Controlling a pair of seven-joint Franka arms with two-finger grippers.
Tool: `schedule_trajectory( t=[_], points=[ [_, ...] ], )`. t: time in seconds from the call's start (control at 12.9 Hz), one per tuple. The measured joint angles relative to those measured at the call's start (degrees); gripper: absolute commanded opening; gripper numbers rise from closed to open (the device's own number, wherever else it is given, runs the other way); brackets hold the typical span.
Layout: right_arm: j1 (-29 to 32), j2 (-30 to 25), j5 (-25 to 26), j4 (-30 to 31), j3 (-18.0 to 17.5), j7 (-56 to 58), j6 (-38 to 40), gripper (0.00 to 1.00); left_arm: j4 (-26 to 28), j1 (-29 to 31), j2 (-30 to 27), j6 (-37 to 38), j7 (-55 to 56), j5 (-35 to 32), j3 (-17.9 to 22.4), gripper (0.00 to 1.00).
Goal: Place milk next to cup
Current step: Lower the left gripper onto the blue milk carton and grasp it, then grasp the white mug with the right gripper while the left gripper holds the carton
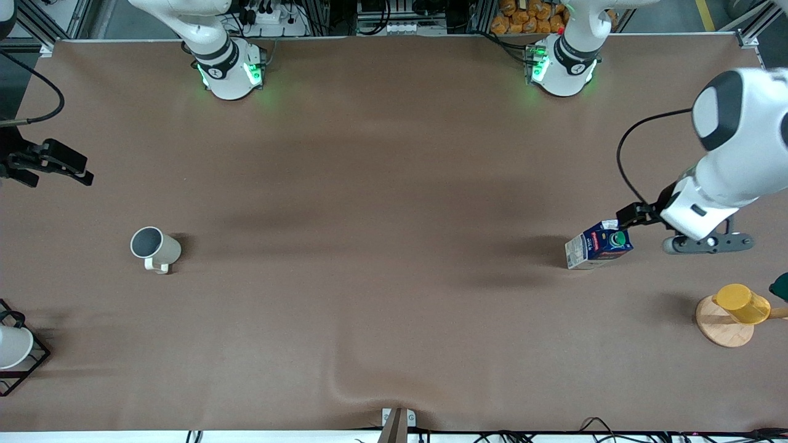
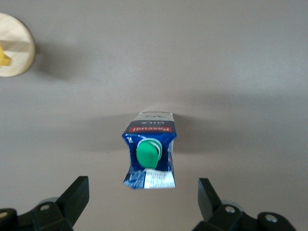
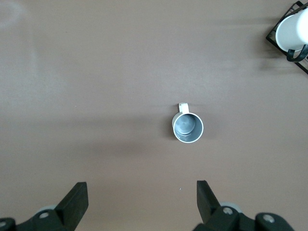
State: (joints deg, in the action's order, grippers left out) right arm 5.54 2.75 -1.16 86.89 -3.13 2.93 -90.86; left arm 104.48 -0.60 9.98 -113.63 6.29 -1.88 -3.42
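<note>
Brown matte table covering (image 1: 394, 184), slightly rippled at the edge nearest the front camera; aluminium framing and cabling along the robots' side. Milk carton (image 1: 598, 245) upright on the table toward the left arm's end, green cap (image 2: 147, 153) up, not yet gripped and well apart from the cup. Left gripper (image 1: 637, 215) well above the carton's top, jaws apart; in the left wrist view (image 2: 144, 202) both fingers straddle open space with the carton centred ahead of them, which reads as alignment for a side grasp on the body below the gable. Cream-white cup (image 1: 156, 247) upright toward the right arm's end, grey interior open upward, loop handle (image 1: 159, 266) turned toward the front camera; bare table on the sides away from the handle probably suits the placement. Right gripper (image 1: 52, 161) waiting above the table near that end, jaws apart (image 3: 142, 204), cup within its camera's field. Legible print on the carton's red band: "Pascual", with "MILK" beneath; smaller panel text unreadable. Other items: yellow cup (image 1: 742, 303) on a round-based wooden mug stand, white cup (image 1: 12, 346) in a black wire rack (image 1: 34, 363).
</note>
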Motion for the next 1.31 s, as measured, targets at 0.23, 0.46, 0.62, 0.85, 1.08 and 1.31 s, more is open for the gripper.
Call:
schedule_trajectory(
  t=[0.23,0.46,0.62,0.85,1.08,1.31],
  points=[
    [0.0,1.6,0.0,0.1,0.0,0.0,-0.3,1.00,1.0,0.0,2.9,-2.6,0.0,0.0,0.0,1.00],
    [0.0,6.5,0.0,0.2,0.0,0.0,-5.7,1.00,1.0,0.0,5.1,-3.8,0.0,0.0,0.0,1.00],
    [0.0,10.4,0.0,0.3,0.1,0.0,-9.0,1.00,1.1,0.0,6.1,-3.8,0.0,0.0,0.0,1.00],
    [0.2,16.2,0.2,0.7,0.7,0.1,-10.0,1.00,1.1,0.0,7.1,-3.9,0.0,0.0,0.0,0.87],
    [3.8,22.8,0.3,0.8,0.9,2.9,-14.7,1.00,1.1,0.0,7.8,-3.9,0.0,0.0,0.0,0.60],
    [4.3,26.2,2.5,0.9,0.7,13.1,-14.9,1.00,1.1,0.0,8.0,-3.9,0.0,0.0,0.0,0.41]
  ],
)
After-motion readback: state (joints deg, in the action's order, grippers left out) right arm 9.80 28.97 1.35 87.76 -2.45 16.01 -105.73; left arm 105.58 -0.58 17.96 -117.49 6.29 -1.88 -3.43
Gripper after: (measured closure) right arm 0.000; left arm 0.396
